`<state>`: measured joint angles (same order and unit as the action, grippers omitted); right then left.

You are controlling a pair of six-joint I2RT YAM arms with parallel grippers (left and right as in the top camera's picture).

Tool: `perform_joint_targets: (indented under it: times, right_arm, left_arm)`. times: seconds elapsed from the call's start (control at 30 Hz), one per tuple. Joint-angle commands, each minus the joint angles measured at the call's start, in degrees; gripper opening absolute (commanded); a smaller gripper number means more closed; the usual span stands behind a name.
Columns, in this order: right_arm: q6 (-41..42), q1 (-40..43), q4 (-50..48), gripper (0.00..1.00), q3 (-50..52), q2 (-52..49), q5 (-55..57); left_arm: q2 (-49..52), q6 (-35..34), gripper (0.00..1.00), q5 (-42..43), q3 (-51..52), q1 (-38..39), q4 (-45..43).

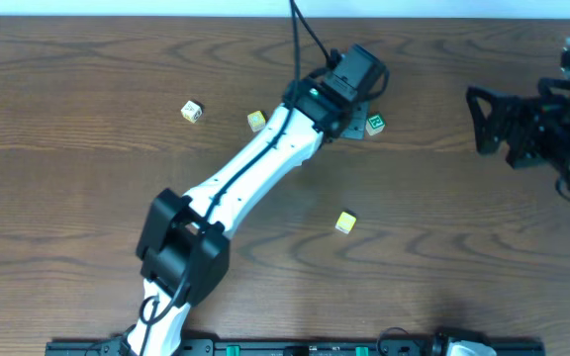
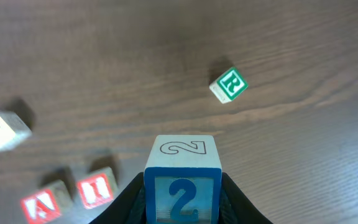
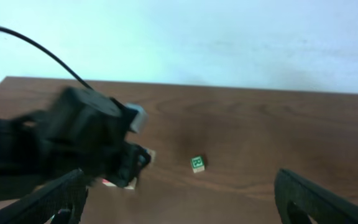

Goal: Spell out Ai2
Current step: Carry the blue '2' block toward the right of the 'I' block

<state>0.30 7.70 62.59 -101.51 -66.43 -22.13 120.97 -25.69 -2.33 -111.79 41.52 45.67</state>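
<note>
My left gripper (image 2: 182, 202) is shut on a blue block marked 2 (image 2: 182, 155). In the left wrist view a red A block (image 2: 41, 206) and a red I block (image 2: 96, 189) stand side by side just left of the held block. In the overhead view the left gripper (image 1: 350, 99) is at the far middle of the table and hides these blocks. My right gripper (image 1: 488, 121) is open and empty at the right; its fingers frame the right wrist view (image 3: 179, 211).
A green R block (image 1: 374, 123) lies just right of the left gripper; it also shows in the left wrist view (image 2: 229, 84) and the right wrist view (image 3: 197, 163). Pale yellow blocks lie at the far left (image 1: 192, 111), far middle (image 1: 256, 121) and centre (image 1: 345, 222).
</note>
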Motion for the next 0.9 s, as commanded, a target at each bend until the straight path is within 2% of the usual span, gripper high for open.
perform_joint_targets:
  times: [0.0,0.3,0.87]
  right_arm:
    - [2.0,0.4,0.3,0.96,-0.1,3.0,0.5]
    - [2.3,0.4,3.7,0.99,-0.1,3.9,2.6]
    - [0.9,0.4,4.5,0.99,-0.1,3.9,2.7]
  left_arm:
    - [4.8,-7.8,0.06,-3.0,-0.8,-0.4,0.9]
    - [10.5,-10.3,0.06,-2.2,-0.8,-0.2,3.1]
    - [12.8,-16.2,0.06,-2.5,-0.8,-0.2,5.8]
